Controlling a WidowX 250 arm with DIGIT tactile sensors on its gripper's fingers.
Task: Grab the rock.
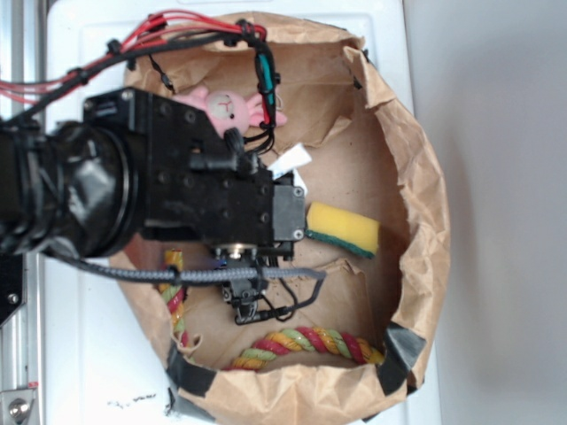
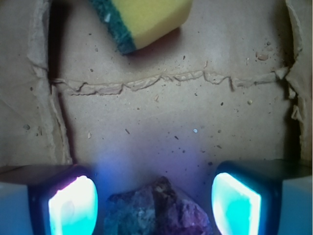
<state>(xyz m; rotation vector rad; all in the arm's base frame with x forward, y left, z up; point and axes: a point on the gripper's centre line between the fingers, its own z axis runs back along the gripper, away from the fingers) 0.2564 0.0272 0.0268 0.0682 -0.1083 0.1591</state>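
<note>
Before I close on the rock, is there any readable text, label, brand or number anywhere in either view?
None can be read in either view.
White tag beside the pink toy: looks blank, too small to tell.
Sponge, rock, rope, paper bag: no lettering.
Gripper pads: glowing, unmarked.

Arm [image 1: 133, 177] reaching in from left, gripper [image 2: 155, 205] pointing down, jaws apart.
</note>
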